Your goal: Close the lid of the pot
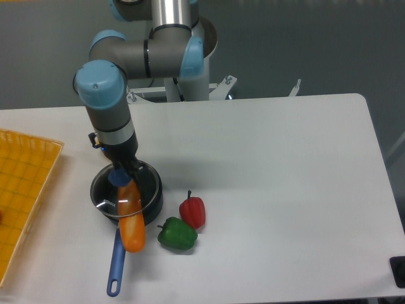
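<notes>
Camera: lid (124,201) on pot (152,196); its printed mark unreadable.

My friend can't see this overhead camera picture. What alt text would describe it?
A robot arm's gripper hangs over a lidded black pot with an orange vegetable sticking out from under its glass lid. Red and green peppers sit beside it; a yellow basket is at the left.

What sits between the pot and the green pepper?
In the camera view, an orange carrot lies there, its top in the pot under the lid, beside the pot's blue handle. The green pepper lies just right of it.
</notes>
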Motion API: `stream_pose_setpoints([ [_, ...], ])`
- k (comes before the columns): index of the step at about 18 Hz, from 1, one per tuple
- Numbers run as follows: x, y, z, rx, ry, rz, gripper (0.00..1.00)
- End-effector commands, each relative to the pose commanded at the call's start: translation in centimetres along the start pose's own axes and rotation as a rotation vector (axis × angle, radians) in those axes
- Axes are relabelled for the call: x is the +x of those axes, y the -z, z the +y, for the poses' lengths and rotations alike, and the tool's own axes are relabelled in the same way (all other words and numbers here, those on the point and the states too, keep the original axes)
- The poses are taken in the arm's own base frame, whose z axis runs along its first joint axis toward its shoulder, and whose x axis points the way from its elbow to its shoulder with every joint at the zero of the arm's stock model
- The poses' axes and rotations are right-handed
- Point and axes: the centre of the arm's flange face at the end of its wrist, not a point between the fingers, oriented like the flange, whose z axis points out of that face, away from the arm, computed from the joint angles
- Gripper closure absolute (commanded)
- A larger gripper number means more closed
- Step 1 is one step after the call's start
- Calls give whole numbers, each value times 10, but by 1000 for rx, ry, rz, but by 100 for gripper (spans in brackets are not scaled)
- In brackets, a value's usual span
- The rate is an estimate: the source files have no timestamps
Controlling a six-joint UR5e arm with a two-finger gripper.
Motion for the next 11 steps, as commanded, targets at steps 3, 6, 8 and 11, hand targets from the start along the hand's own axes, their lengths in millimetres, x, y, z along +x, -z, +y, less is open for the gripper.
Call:
stream_pose_setpoints([
  [3, -26, 11, 27, -24, -17, 23, 0],
  [6, -55, 22, 63, -25, -42, 29, 0],
  [8, -75, 22, 91, -19, -61, 65, 0],
  [11, -99, 25, 130, -31, -129, 79, 0],
])
